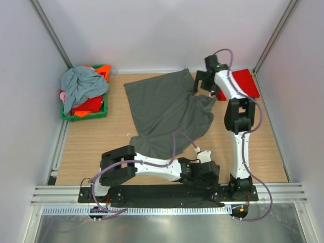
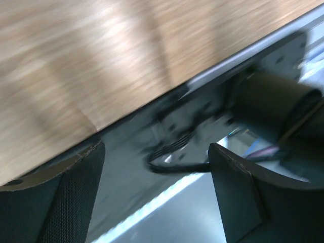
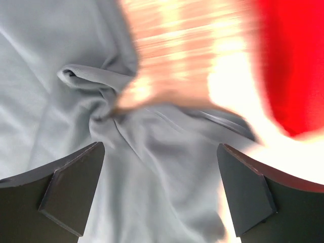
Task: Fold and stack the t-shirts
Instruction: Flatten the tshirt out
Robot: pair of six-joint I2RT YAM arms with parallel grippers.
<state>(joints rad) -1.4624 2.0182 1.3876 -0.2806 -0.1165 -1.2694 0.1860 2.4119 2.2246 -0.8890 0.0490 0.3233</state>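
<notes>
Charcoal-grey t-shirt (image 1: pixel 167 109): lies unfolded across the middle of the table (image 1: pixel 91 147). Its far half is fairly flat; its right side and near hem are bunched.
Right gripper (image 3: pixel 159 187): jaws wide apart with nothing between them. It hangs over a puckered ridge of grey cloth at the shirt's far right corner.
Left gripper (image 2: pixel 157 192): jaws parted and empty. It sits low at the near table edge over the black base plate (image 1: pixel 152 194), apart from the cloth.
Red t-shirt (image 1: pixel 242 81): folded flat at the far right, just beside the grey shirt's right edge. Probably the start of the stack.
Green basket (image 1: pixel 104 112): far left corner. It holds a blue-grey t-shirt (image 1: pixel 81 83) heaped over an orange t-shirt (image 1: pixel 87 107).
Step in hand (judged): taking hold of the crumpled right corner so the shirt can be spread flat before folding.
Progress (judged): early; one shirt looks done and several remain.
Method: come down with the fingers astride the ridge and pinch only the upper layer. Draw outward low and slowly so the creases run out, not heap up.
Caution: the red shirt lies close, and a wide closing could catch its edge or push it askew.
Support: the near hem is also rumpled, so the idle arm is best placed to tension that side.
</notes>
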